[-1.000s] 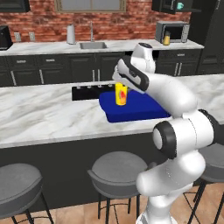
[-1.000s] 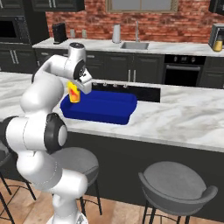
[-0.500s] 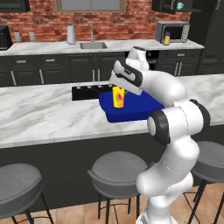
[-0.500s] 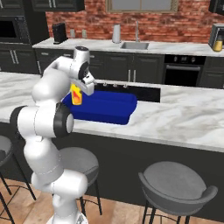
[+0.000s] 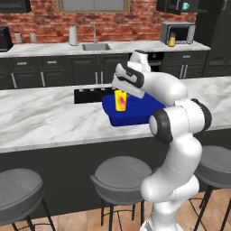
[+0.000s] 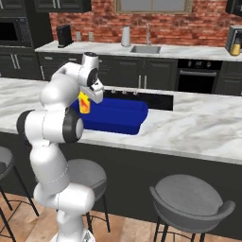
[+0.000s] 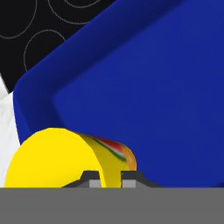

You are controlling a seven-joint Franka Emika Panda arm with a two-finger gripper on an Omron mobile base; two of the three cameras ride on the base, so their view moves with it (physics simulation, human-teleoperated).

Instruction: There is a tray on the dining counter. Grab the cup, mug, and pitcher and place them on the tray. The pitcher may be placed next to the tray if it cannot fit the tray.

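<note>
My gripper (image 5: 122,92) is shut on the rim of the yellow cup (image 5: 120,100), which hangs upright over the left end of the deep-blue tray (image 5: 135,113) on the dining counter (image 5: 49,122). In the right base view the cup (image 6: 84,103) shows its red-orange mark, just under the hand, at the near left corner of the tray (image 6: 118,116). The hand view looks down on the cup (image 7: 61,159) between the fingertips, with the tray floor (image 7: 148,96) below it. An amber pitcher (image 5: 172,39) stands beside the microwave on the back counter. A teal mug (image 5: 185,6) sits high up at the back right.
A black cooktop (image 5: 88,94) lies in the dining counter behind the tray. Round grey stools (image 5: 119,176) stand along the counter's near side. The back counter holds a sink (image 5: 94,46), a paper-towel roll (image 5: 73,35) and a microwave (image 5: 179,32).
The arm has swung the cup a little further in over the tray's left end and lowered it slightly. The grip stays shut.
</note>
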